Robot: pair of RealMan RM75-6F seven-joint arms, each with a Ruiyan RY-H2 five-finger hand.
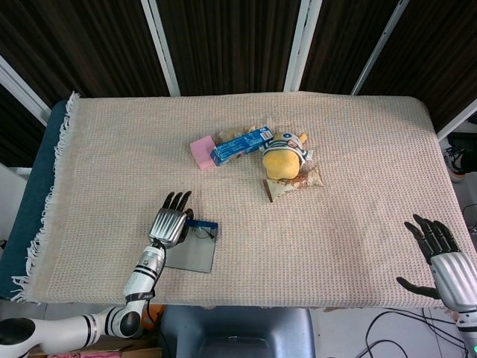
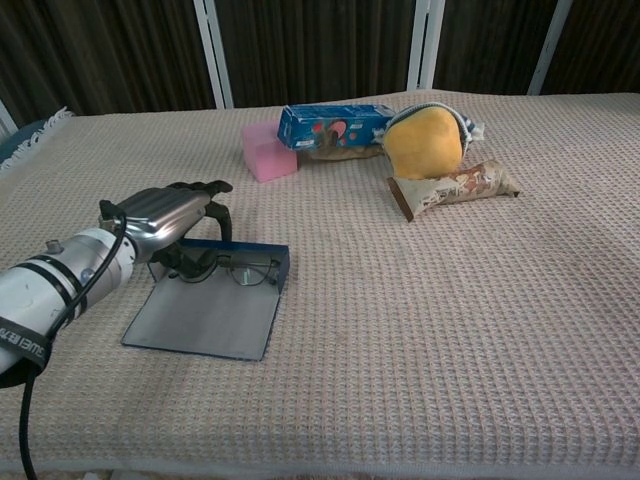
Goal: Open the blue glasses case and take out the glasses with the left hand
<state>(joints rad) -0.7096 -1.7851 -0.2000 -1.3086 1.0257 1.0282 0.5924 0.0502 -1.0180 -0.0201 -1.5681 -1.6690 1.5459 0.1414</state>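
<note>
With my left robot hand [image 2: 170, 222] curled over the open blue glasses case [image 2: 210, 300], whether pinching I cannot tell, I'd lift the light, fragile glasses [image 2: 245, 269] by their frame.

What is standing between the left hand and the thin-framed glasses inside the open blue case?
Nothing visible. The left hand is directly over the open blue glasses case, fingers reaching down at the thin-framed glasses; the lid lies flat.

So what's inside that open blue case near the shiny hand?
A pair of glasses lies in the blue case, one lens and the bridge showing. The left hand sits over the other end, so whether it grips that side is hidden.
</note>
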